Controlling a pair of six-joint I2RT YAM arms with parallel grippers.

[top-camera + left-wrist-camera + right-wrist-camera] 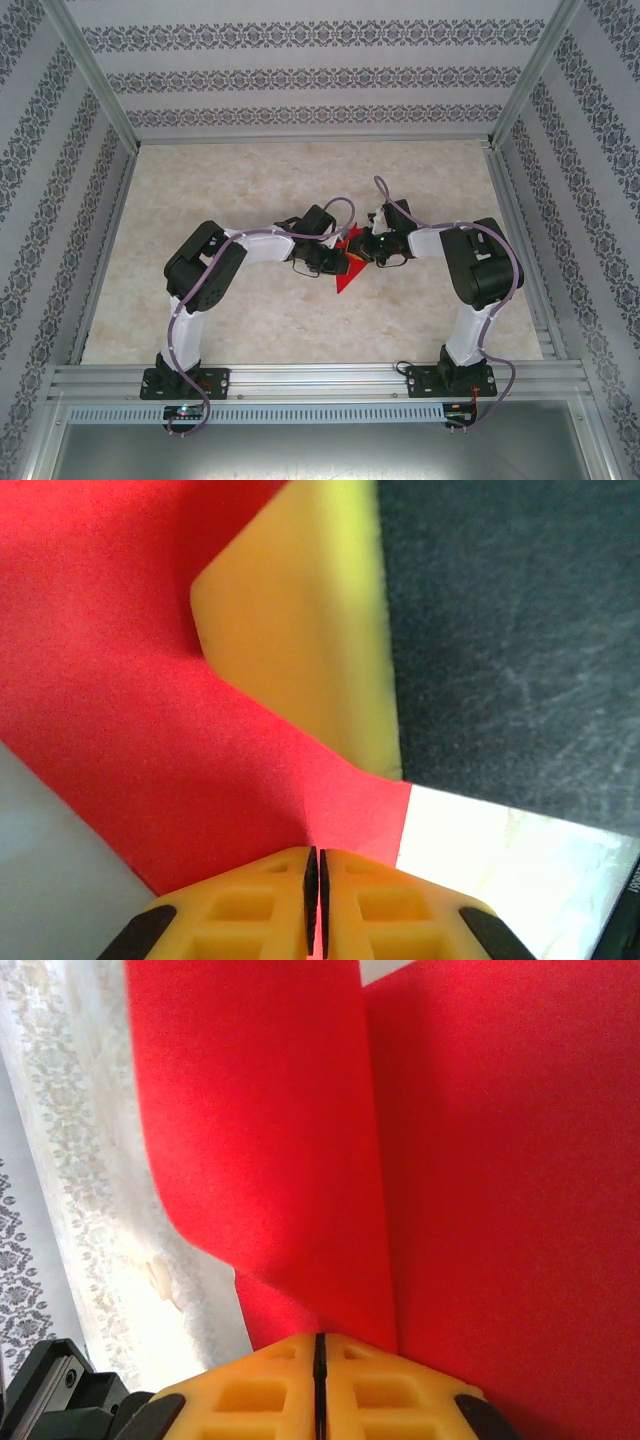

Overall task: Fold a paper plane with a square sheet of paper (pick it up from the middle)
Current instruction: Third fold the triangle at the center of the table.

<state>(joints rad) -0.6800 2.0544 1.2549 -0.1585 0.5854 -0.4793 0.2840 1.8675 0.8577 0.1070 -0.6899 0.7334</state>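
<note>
At the middle of the table (250, 180), seen from overhead, my two arms bend inward and meet. Bare marbled beige top lies open all round them: wide room toward the far edge, less to either side before the patterned walls (300, 80), and a wide stretch back to the grooved aluminium rail (320, 380) where my bases are bolted. Between my wrists is the red paper (345, 278), thin and matte, showing from above as a slim triangle with its sharp point aimed at the near edge (whether that tip touches the top I cannot tell). My left claw (337, 262) sits just left of it and my right claw (363, 252) just right, nearly touching each other. From the left wrist, my yellow ribbed fingers (250, 915) are nearly closed with only a slim gap between the pads, pinching the sheet's lower corner. A smooth yellow finger of my right claw lies against the red, beside a dark grainy surface (500, 630). From the right wrist, that claw is closed tight on the paper, which rises from the jaws in two planes meeting at one straight crease. The left flap curls to a soft rounded edge over the marbled top.
</note>
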